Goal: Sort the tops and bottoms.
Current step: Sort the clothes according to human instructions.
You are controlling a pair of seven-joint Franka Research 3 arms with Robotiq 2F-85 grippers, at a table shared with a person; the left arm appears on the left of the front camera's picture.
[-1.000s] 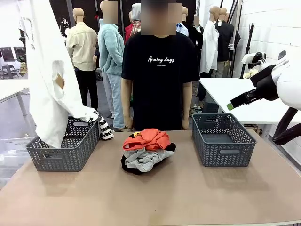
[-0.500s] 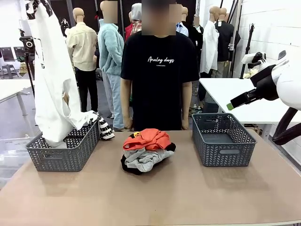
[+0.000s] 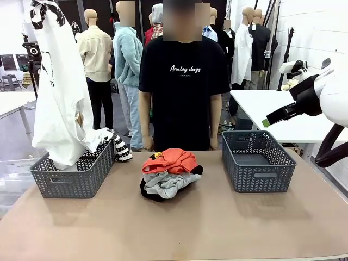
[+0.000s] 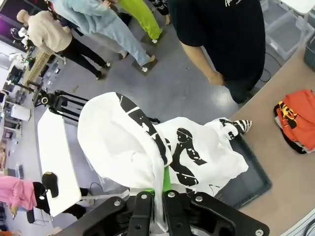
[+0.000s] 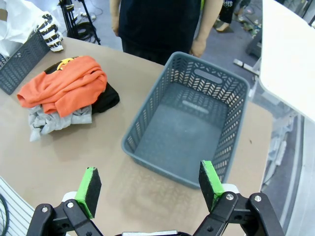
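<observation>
Height lets the white shirt (image 3: 57,103), pinched by the left hand (image 4: 156,194), drape into the left basket (image 3: 70,179); the right hand (image 5: 149,183) hovers spread.

The white shirt (image 4: 128,142) is swallowing the left pincer (image 4: 160,184): the fingertips are pinching cloth, and just a sliver of green pad is peeking out. In the front view the shirt is running up to the picture's upper edge, and its lower part is hiding the inside of the left basket (image 3: 70,182). The bottoms (image 3: 145,191) are lying buried under the orange shirt (image 3: 166,160) and the grey shirt (image 3: 167,184), with just dark edges showing. The right arm (image 3: 321,98) is being cut off by the picture's right edge.
</observation>
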